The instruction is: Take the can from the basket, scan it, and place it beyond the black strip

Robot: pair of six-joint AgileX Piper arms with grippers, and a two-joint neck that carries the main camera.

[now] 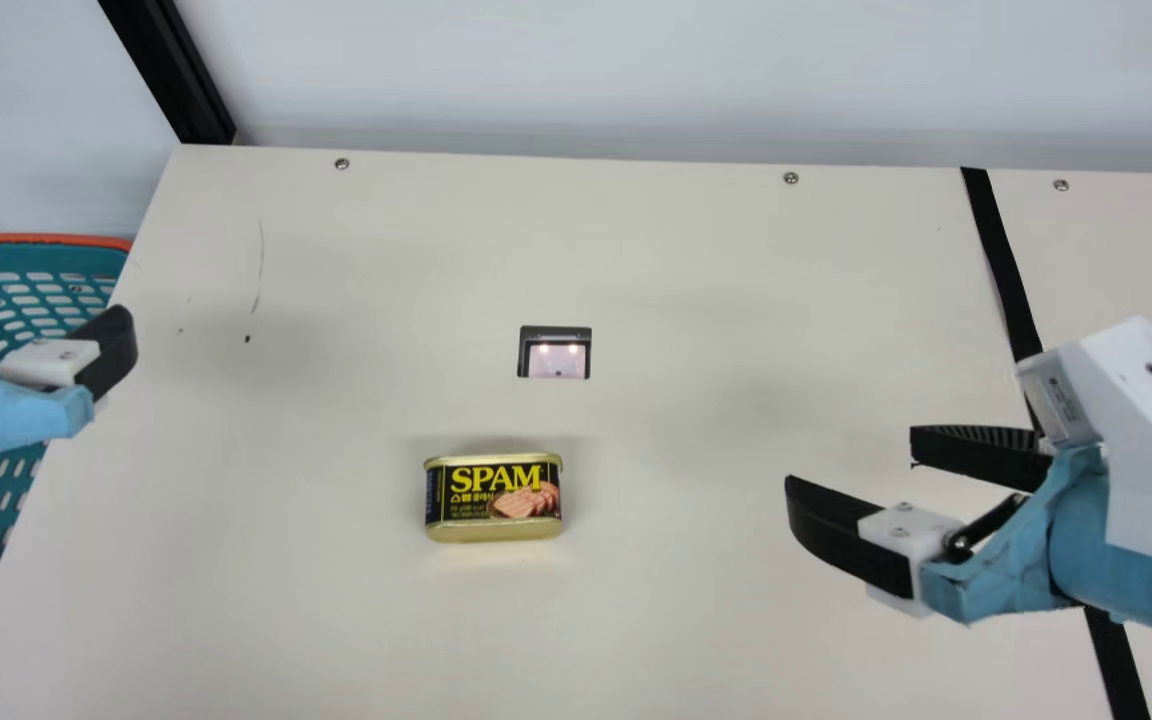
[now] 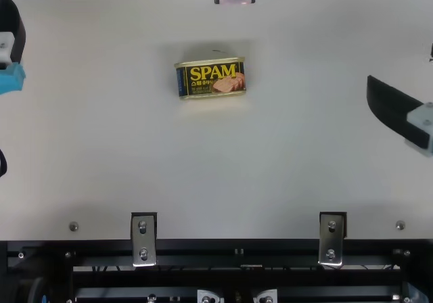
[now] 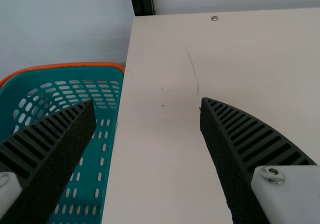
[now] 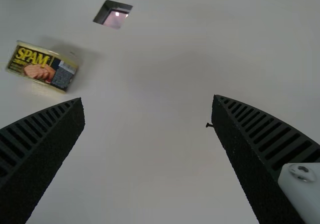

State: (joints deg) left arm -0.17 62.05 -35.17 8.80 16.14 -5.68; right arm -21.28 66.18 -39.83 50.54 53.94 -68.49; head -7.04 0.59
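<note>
The can (image 1: 493, 500) rests on the cream table on its long narrow side, label facing up, touched by neither gripper; the top view also shows this can (image 2: 211, 78). Just beyond it the scanner window (image 1: 555, 354) is lit. My left gripper (image 1: 46, 315) is over the basket's table-side edge, fingers apart and nothing between them; in its wrist view the left gripper (image 3: 147, 103) straddles that edge. My right gripper (image 1: 851, 462) stands open right of the can, before the black strip (image 1: 1004, 262); its wrist view shows the right gripper (image 4: 147, 100) with bare table between the fingers.
The teal basket (image 3: 106, 114) with an orange rim stands against the table's left side, partly behind my left arm. My right arm crosses over the black strip. A black post (image 1: 181, 80) rises at the far left corner; metal brackets (image 2: 143, 239) line the near edge.
</note>
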